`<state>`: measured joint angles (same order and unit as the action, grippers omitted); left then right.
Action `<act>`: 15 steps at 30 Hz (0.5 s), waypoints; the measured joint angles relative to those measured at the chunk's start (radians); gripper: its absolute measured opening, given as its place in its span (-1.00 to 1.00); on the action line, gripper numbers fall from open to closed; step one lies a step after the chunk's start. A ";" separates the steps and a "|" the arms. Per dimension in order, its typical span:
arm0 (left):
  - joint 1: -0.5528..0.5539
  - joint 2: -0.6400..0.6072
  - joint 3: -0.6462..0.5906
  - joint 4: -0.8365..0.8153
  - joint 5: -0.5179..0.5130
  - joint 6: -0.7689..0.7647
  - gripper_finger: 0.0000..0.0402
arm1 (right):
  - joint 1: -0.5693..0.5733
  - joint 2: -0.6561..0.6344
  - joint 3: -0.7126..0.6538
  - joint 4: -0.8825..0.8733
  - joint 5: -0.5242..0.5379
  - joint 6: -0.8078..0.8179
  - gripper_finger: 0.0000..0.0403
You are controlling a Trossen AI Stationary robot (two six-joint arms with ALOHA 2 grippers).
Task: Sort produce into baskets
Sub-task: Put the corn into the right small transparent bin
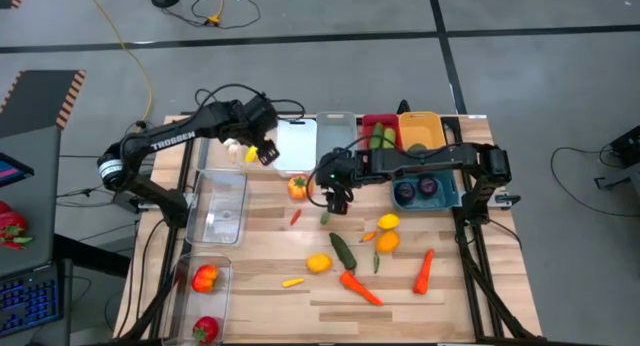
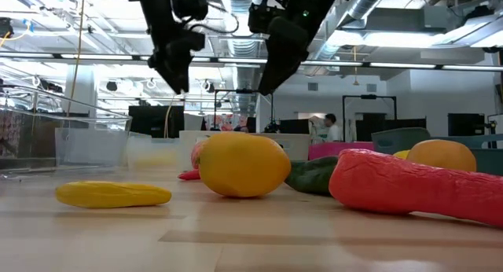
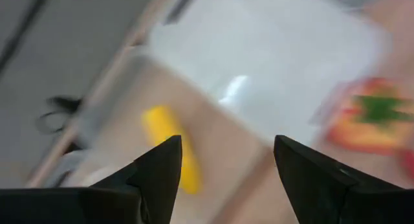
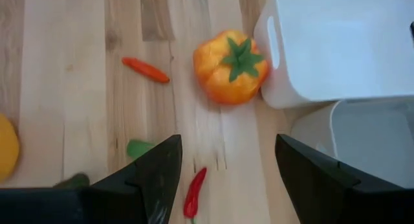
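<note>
My left gripper hangs open at the table's far left, above a yellow piece of produce. That piece lies beside the white basket, in what looks like a clear basket. White garlic lies close by. My right gripper is open above the table's middle, nothing between its fingers. An orange tomato rests against the white basket's corner. A red chili, a small orange chili and a green piece lie on the wood below the right gripper.
Red, orange-yellow and clear baskets line the far edge; a teal one holds purple rounds. The lower clear basket at the left holds red produce. Lemons, a cucumber and carrots lie near the middle.
</note>
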<state>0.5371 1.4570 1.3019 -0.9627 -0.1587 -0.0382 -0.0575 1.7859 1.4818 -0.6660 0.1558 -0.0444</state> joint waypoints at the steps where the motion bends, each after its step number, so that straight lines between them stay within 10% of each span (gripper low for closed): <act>1: -0.018 0.000 0.005 -0.003 0.036 -0.003 0.16 | 0.001 0.000 0.000 -0.011 0.000 0.001 0.37; 15: -0.479 0.000 0.006 -0.043 0.102 -0.170 0.16 | 0.049 0.000 0.000 -0.219 0.008 0.081 0.37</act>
<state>0.0579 1.4567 1.3077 -1.0055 -0.0570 -0.2084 -0.0083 1.7859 1.4818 -0.8854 0.1641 0.0366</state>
